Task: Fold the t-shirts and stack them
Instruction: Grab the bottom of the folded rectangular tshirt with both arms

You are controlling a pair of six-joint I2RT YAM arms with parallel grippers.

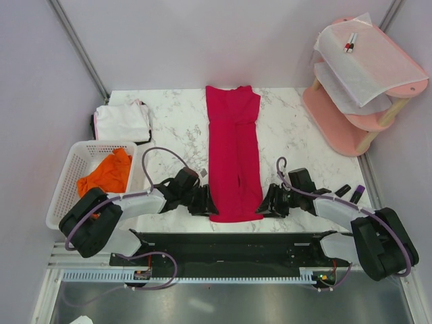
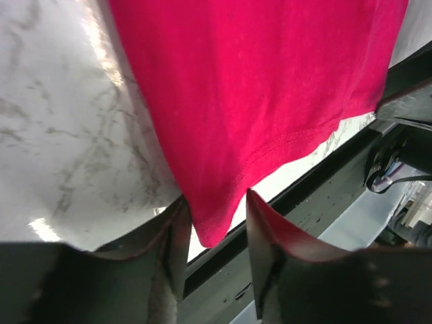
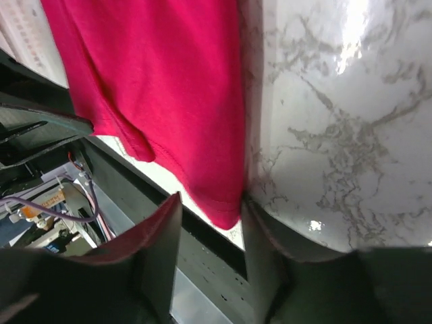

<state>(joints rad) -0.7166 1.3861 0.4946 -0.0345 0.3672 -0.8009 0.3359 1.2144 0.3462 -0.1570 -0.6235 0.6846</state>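
The crimson-red t-shirt (image 1: 233, 152) lies folded into a long narrow strip down the middle of the marble table (image 1: 175, 128), hem at the near edge. My left gripper (image 1: 208, 202) sits at the hem's near left corner, and in the left wrist view that corner of the t-shirt (image 2: 270, 88) hangs between the parted fingers of the gripper (image 2: 216, 202). My right gripper (image 1: 266, 201) is at the near right corner. Here the t-shirt (image 3: 162, 88) reaches between the gripper's (image 3: 210, 201) spread fingers, its corner against the right finger. A white t-shirt (image 1: 123, 121) lies folded at the back left. An orange t-shirt (image 1: 106, 174) is bunched in the basket.
The white mesh basket (image 1: 67, 182) stands at the left edge. A pink two-tier shelf (image 1: 358, 115) with translucent white sheets (image 1: 368, 57) stands at the back right. Small black and purple objects (image 1: 352, 192) lie by the right arm. A black rail (image 1: 229, 246) runs along the near table edge.
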